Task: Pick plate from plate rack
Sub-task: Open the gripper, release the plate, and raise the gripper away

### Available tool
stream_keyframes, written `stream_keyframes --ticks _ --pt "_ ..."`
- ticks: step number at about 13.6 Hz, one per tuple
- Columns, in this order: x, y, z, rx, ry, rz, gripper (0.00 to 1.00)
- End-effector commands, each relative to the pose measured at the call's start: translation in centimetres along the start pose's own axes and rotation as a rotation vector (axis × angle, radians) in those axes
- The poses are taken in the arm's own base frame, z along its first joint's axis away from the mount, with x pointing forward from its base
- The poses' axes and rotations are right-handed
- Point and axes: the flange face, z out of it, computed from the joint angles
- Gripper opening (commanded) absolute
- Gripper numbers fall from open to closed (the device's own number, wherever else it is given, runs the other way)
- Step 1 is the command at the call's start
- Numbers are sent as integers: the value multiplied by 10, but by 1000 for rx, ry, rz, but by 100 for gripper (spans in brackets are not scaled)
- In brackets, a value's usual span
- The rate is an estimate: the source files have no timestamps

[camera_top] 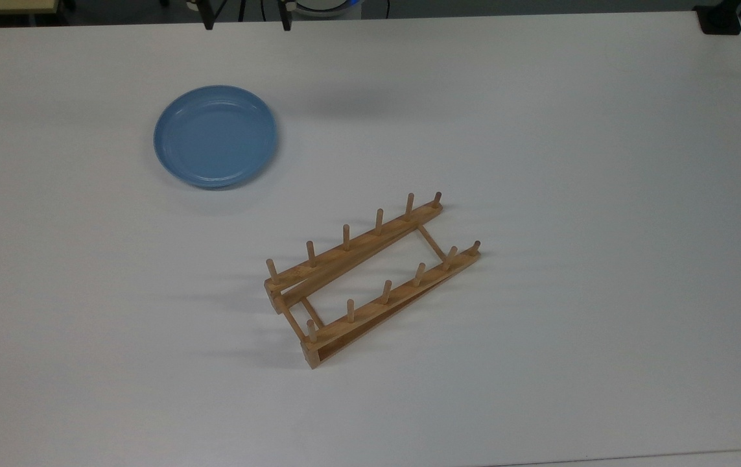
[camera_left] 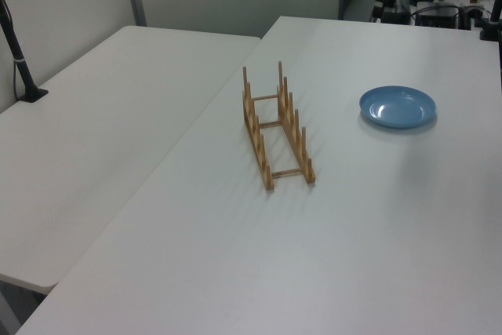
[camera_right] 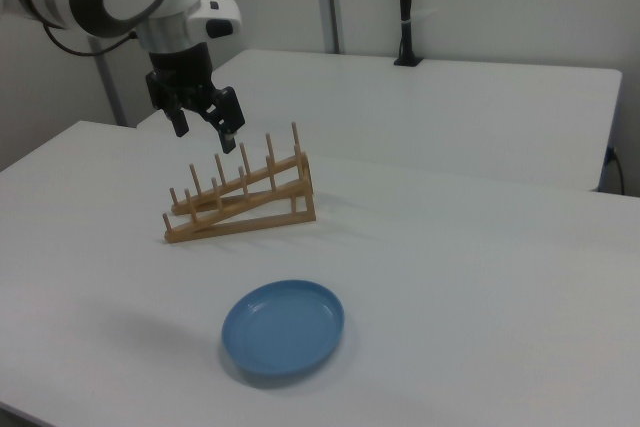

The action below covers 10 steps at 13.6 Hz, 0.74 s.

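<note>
a white table [camera_top: 539, 130] with a second white table [camera_left: 94, 115] just beside it.
</note>
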Motion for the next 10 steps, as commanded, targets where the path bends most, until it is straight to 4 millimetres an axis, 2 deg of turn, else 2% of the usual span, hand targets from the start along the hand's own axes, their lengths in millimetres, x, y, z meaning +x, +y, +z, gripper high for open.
stream_keyframes --ticks 1,4,7,10 --pt "-2 -5 -2 -91 11 -25 100" --pt "5 -12 -16 -132 45 -41 100" --pt "12 -8 -24 -133 55 -34 100" --pt "15 -5 -19 -137 46 -30 100"
